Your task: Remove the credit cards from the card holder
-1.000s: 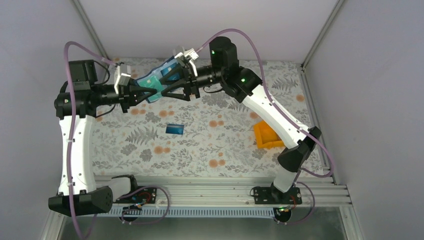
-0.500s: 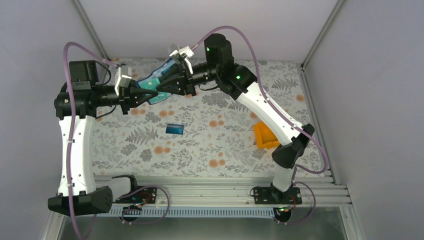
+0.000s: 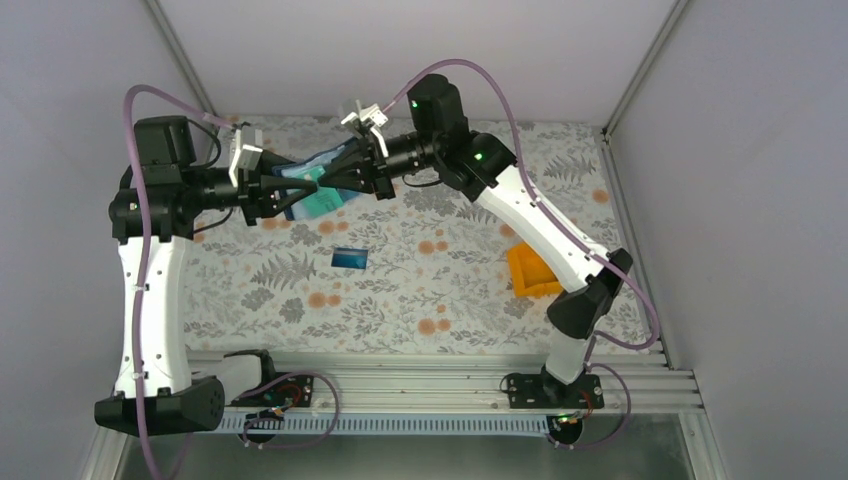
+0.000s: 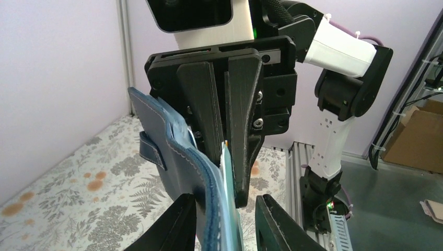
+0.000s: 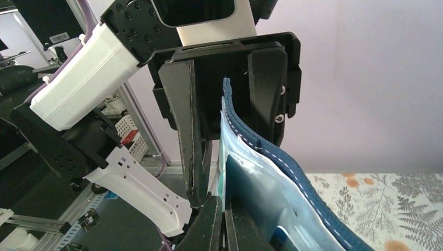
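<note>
Blue card: one blue card (image 3: 350, 258) lay flat on the desk (image 3: 450, 290), left of middle, where it had been a second before.
Bin: an orange bin (image 3: 530, 272) sat toward the desk's right edge, well apart from that card, unmoved.
Left tool: the left tool (image 4: 223, 209) had been clamped tight a second earlier. Now its jaws stood parted, one on each side of the holder (image 4: 156, 125), with a gap showing beside the inner finger.
Right tool: the right tool (image 5: 223, 203) had been spread wide a second earlier. Now its jaws were pinched together on the thin edge of a teal card (image 5: 222, 157) at the holder's pocket side.
Holder: it hung in the air between the two facing tools, edge-on to both wrist cameras, tab on its navy outside. It lay flatter and further from the back wall than a second before.
Room: the tools met over the desk's far left part, near the back wall (image 3: 400, 60).
</note>
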Action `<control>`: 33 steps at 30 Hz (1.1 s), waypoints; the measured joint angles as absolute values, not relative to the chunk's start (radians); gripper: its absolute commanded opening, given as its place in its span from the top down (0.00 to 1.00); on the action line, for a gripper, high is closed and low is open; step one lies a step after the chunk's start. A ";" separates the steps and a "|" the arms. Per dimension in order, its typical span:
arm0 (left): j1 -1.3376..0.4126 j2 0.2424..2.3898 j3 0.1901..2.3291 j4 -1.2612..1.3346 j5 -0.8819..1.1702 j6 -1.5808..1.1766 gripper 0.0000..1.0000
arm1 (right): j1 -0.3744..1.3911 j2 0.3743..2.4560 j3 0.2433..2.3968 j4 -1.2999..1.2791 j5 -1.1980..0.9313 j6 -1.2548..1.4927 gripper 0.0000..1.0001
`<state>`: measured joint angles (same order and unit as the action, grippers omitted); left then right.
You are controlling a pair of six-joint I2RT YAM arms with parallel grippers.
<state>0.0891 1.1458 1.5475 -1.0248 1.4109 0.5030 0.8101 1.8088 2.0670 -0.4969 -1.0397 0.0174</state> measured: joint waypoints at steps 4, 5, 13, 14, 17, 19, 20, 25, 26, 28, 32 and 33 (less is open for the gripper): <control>0.089 1.143 1.537 -1.018 1.415 0.503 0.72 | 0.802 1.795 2.062 -0.551 -1.022 -0.016 0.96; 0.089 1.143 1.535 -1.018 1.417 0.503 0.72 | 0.801 1.788 2.061 -0.562 -1.017 -0.025 0.96; 0.088 1.140 1.522 -1.018 1.430 0.503 0.95 | 0.791 1.750 2.060 -0.584 -1.009 -0.058 0.96; 0.088 1.140 1.520 -1.019 1.434 0.500 0.97 | 0.791 1.750 2.060 -0.584 -1.009 -0.058 0.91; 0.086 1.140 1.518 -1.019 1.436 0.497 0.98 | 0.788 1.750 2.059 -0.584 -1.006 -0.056 0.72; 0.088 1.140 1.518 -1.019 1.433 0.497 0.98 | 0.786 1.748 2.055 -0.576 -1.015 -0.059 0.68; 0.088 1.140 1.518 -1.019 1.433 0.496 0.98 | 0.786 1.745 2.046 -0.571 -1.018 -0.056 0.69; 0.097 1.152 1.546 -1.019 1.432 0.495 0.98 | 0.774 1.683 1.886 -0.520 -1.021 -0.064 0.76; 0.099 1.156 1.558 -1.019 1.432 0.495 0.98 | 0.769 1.671 1.853 -0.514 -1.021 -0.061 0.78; 0.103 1.158 1.570 -1.018 1.433 0.496 0.98 | 0.760 1.660 1.805 -0.504 -1.022 -0.054 0.85; 0.105 1.159 1.575 -1.023 1.433 0.500 0.97 | 0.754 1.659 1.785 -0.491 -1.024 -0.053 0.84; 0.105 1.160 1.576 -1.024 1.433 0.503 0.97 | 0.753 1.658 1.785 -0.488 -1.024 -0.054 0.82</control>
